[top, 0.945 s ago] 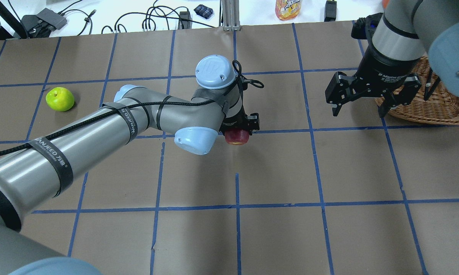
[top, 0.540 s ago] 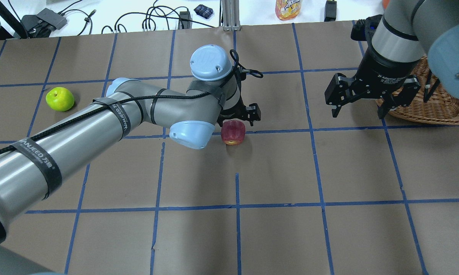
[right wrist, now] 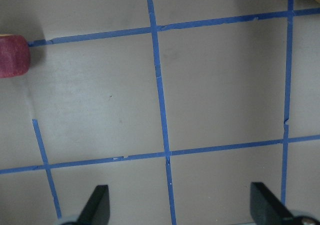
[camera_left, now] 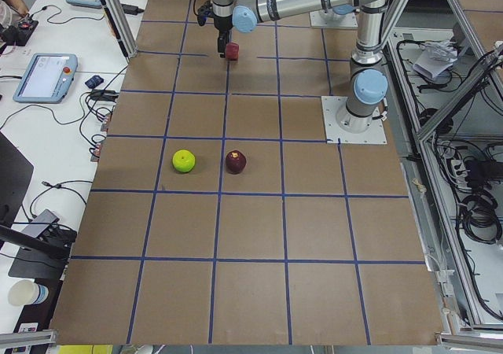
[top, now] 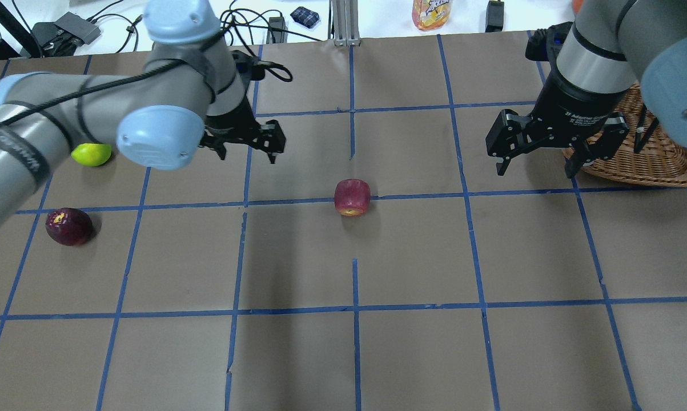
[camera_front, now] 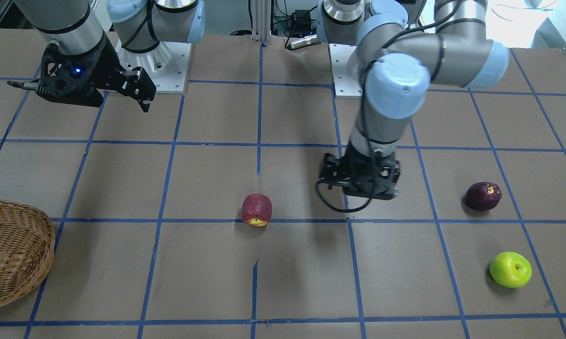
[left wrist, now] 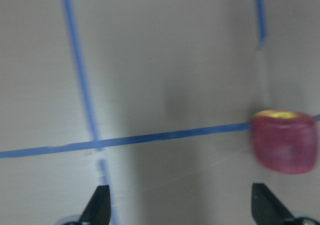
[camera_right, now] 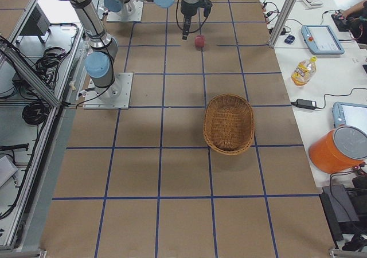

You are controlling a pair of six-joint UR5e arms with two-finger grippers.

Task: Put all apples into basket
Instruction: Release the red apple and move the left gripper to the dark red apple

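The red apple (top: pixel 352 197) lies on the brown table near its middle, on a blue tape line; it also shows in the front view (camera_front: pixel 257 210) and at the edge of both wrist views (left wrist: pixel 284 142) (right wrist: pixel 12 56). The maroon apple (top: pixel 68 226) and the green apple (top: pixel 92 154) lie at the far left. The wicker basket (top: pixel 651 154) stands at the right edge. My left gripper (top: pixel 248 154) is open and empty, above the table to the left of the red apple. My right gripper (top: pixel 536 168) is open and empty, just left of the basket.
Blue tape lines divide the brown table into squares. Cables, a power adapter and an orange drink bottle (top: pixel 431 12) lie on the white bench beyond the far edge. My left forearm (top: pixel 46 131) partly covers the green apple from overhead.
My left gripper has left the red apple and swung left and back. The apple stays on the tape line. The maroon apple has come into sight. The right arm has not moved.
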